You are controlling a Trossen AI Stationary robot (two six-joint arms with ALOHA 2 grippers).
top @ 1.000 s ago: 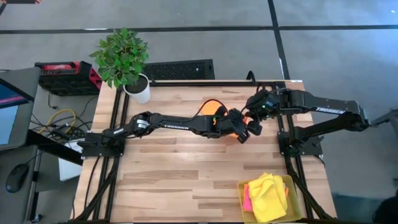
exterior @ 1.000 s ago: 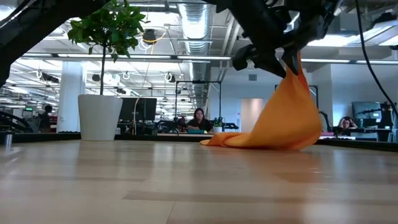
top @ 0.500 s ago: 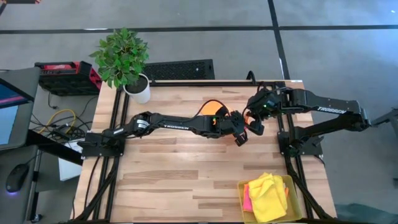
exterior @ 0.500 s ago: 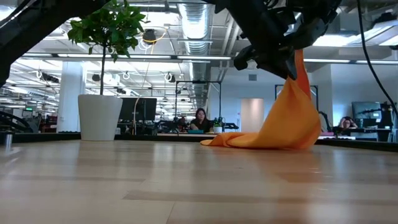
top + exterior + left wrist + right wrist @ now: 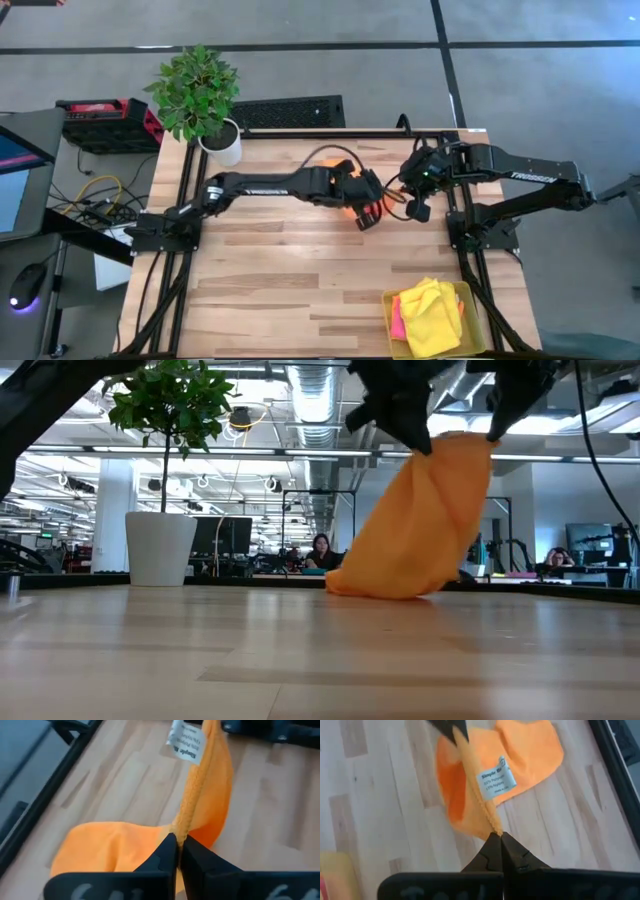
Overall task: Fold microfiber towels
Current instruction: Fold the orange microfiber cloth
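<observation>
**Both grippers pinch one orange towel above the table**

The soft orange microfiber towel (image 5: 415, 520) hangs lifted over the far right part of the pale wooden slatted table (image 5: 270, 290), its lower bulk sagging down to touch the tabletop. The left gripper (image 5: 177, 851) has its dark fingers closed tight on the towel's stitched hem, a short way along from a white printed care label (image 5: 186, 742). The right gripper (image 5: 497, 842) is likewise clamped on the same hem, near that label. In the high view the two grippers sit close together, the towel mostly hidden beneath them. At the table's near right corner, a translucent yellow plastic tray (image 5: 470, 292) holds a bright yellow towel (image 5: 432, 315) and a hot pink towel (image 5: 397, 318). A green potted plant in a white pot (image 5: 200, 100) stands at the far left corner.
</observation>
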